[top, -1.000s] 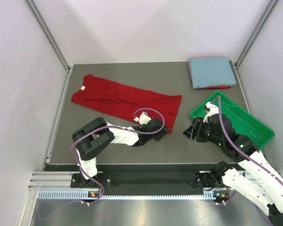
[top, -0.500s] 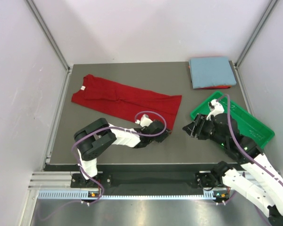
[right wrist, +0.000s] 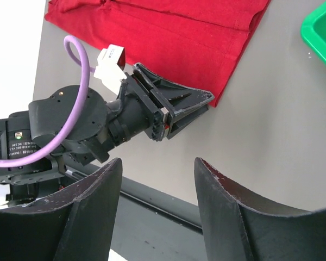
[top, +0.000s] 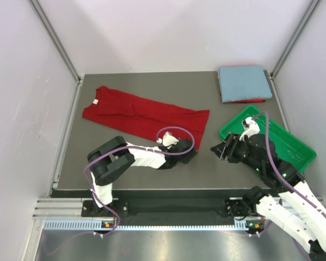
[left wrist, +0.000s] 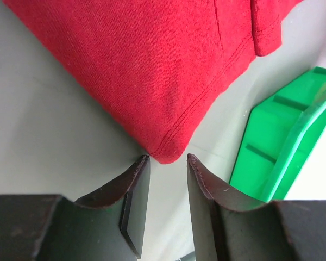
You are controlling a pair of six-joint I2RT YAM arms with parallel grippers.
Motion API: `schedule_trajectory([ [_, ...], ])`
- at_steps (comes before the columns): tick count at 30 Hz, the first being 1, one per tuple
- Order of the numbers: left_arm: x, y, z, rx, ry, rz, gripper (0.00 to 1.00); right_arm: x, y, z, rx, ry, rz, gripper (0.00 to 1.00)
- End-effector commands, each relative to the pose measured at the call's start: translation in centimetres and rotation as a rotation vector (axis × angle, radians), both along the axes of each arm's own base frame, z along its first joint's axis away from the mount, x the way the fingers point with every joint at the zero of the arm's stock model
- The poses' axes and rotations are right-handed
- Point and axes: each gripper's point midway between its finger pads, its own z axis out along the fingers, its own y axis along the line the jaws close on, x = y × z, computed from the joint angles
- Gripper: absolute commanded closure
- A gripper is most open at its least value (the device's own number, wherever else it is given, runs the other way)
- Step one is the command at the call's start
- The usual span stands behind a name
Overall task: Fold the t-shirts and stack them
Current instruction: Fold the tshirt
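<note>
A dark red t-shirt (top: 144, 113) lies spread flat across the left half of the table, its white neck label at the far left. Its near right hem corner (left wrist: 167, 154) sits just at the tips of my left gripper (left wrist: 168, 159), which is open and low on the table; the corner is not pinched. In the top view the left gripper (top: 192, 154) is at that corner. My right gripper (top: 215, 149) hovers open and empty just to its right, facing the left gripper (right wrist: 179, 109). A folded light blue t-shirt (top: 244, 82) lies on a folded red one (top: 244, 101) at the back right.
A green plastic tray (top: 285, 142) stands at the right, partly under my right arm, and shows in the left wrist view (left wrist: 282, 136) close beyond the shirt corner. The table's front edge (right wrist: 168, 204) runs just below the right gripper. Frame posts stand at the back corners.
My left gripper stayed low on the table at the shirt's near right corner and narrowed a little. My right gripper rose slightly, opening a touch wider.
</note>
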Motion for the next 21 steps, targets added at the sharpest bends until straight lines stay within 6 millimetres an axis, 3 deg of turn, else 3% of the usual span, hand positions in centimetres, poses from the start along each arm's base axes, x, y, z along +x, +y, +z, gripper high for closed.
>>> schedule_trajectory([
  [1,-0.6,2.2,-2.6,0.146,0.049,0.040,0.61,0.6,0.5,1.4,0.043,-0.052,0.001,0.44],
  [12,-0.8,1.8,-3.1,0.159,0.069,0.066,0.63,0.0,0.7,2.5,0.071,-0.083,0.028,0.43],
  [21,-1.8,2.3,-5.6,0.218,0.142,0.070,0.70,-1.3,0.1,4.3,0.081,-0.121,0.053,0.42],
])
